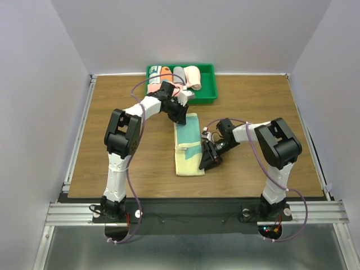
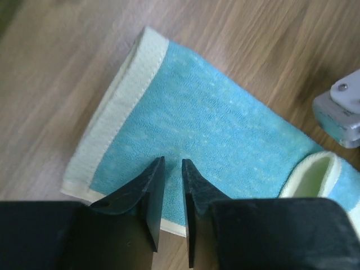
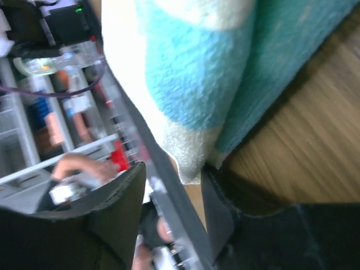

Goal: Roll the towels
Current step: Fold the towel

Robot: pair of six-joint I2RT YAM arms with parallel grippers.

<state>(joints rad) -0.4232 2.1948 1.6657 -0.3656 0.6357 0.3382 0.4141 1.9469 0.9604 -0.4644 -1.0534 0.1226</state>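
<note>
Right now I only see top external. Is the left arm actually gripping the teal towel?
Observer: No. The left wrist view shows the left gripper with jaws nearly together, a thin gap, tips at the teal towel, no cloth between.
Operator: Right arm?
Observer: The right gripper has jaws apart. The towel's pale folded edge sits between them, with a gap on one side.
Operator: Any roll started?
Observer: The left wrist view shows a hollow fold raised at one end.
</note>
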